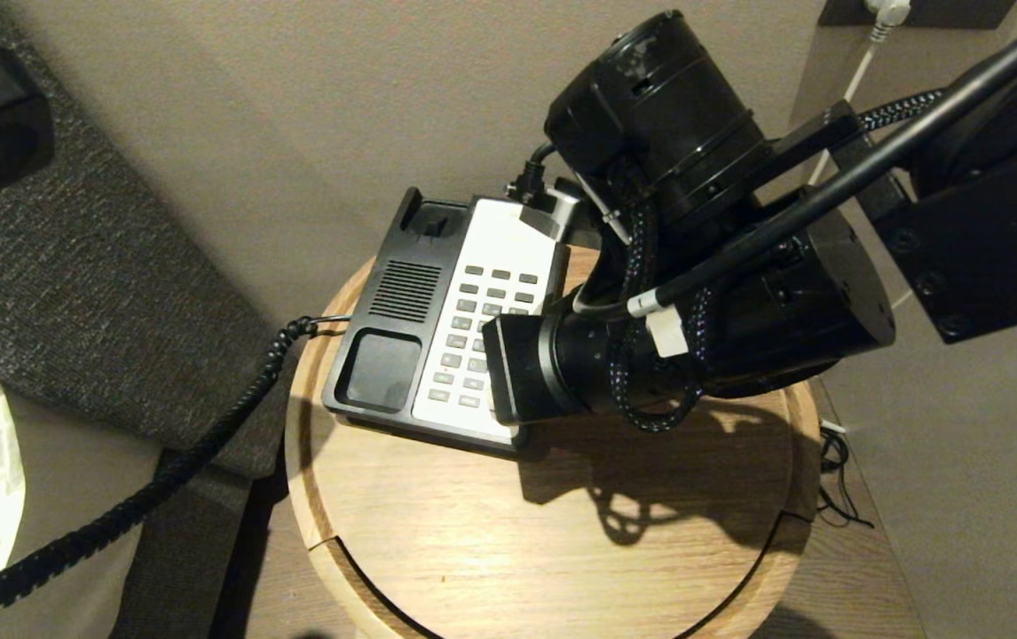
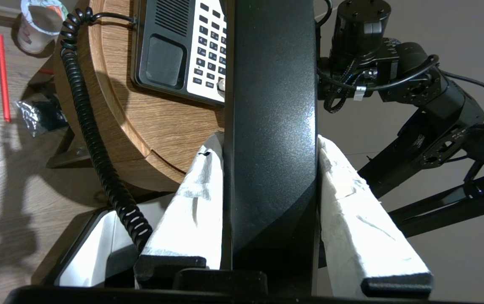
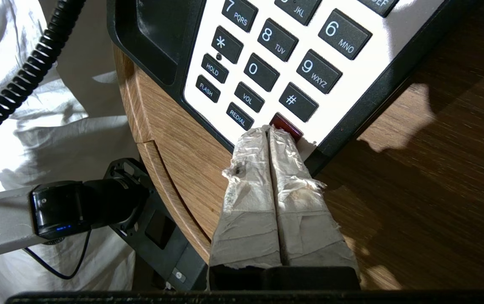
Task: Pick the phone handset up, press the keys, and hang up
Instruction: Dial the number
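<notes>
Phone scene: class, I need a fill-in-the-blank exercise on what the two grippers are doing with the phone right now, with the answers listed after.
1. The left gripper is shut on the phone ____.
2. The right gripper has its taped fingers pressed ____.
3. Its tips are at a ____ key below the hash key.
4. The phone base sits on a round ____ table.

Answers: handset; together; red; wooden

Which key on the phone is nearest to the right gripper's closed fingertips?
The red key, below the "#" key; the right gripper tips meet it.
</notes>
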`<state>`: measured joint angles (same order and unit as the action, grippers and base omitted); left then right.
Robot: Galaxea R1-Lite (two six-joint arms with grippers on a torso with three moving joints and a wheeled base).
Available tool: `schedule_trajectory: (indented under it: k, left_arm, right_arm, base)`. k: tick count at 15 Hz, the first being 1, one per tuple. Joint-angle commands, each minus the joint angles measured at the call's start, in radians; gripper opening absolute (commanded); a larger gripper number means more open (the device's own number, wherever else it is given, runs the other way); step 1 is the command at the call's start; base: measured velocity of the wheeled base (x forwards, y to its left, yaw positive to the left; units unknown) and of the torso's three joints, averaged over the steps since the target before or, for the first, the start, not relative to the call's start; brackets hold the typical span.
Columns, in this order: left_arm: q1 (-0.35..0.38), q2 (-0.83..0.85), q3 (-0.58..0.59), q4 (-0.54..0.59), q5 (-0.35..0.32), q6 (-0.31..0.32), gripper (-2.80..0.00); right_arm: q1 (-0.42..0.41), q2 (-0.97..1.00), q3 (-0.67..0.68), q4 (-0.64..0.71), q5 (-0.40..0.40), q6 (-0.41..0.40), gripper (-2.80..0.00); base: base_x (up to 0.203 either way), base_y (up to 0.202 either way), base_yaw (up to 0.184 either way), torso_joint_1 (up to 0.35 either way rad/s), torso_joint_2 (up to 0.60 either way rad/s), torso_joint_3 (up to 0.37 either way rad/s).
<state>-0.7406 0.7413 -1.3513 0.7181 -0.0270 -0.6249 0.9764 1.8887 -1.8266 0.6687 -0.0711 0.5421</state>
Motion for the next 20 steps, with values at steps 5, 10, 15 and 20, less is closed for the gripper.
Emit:
schedule_trajectory:
  k: [5, 10, 15, 20]
  left_arm:
    - [0.001, -0.005, 0.001, 0.004, -0.001, -0.004, -2.8]
    - [0.001, -0.01, 0.001, 0.004, -0.001, -0.005, -2.8]
    - [0.001, 0.001, 0.003, 0.006, -0.002, -0.004, -2.8]
    - [0.001, 0.076, -0.008, 0.012, 0.001, 0.057, -2.8]
  right_arm:
    - [-0.025, 0.007, 0.013, 0.005, -0.004, -0.027, -2.8]
    - [-0.025, 0.0, 0.005, 0.003, -0.003, -0.022, -2.8]
    - [-0.023, -0.064, -0.006, -0.008, 0.007, -0.011, -2.8]
    - [-0.024, -0.166, 0.02, 0.013, 0.008, 0.039, -2.8]
  base:
    - [0.0, 0.0, 0.0, 0.0, 0.0, 0.0]
    - [0.0, 0.0, 0.0, 0.0, 0.0, 0.0]
    - [0.0, 0.0, 0.0, 0.0, 0.0, 0.0]
    - [0.0, 0.0, 0.0, 0.0, 0.0, 0.0]
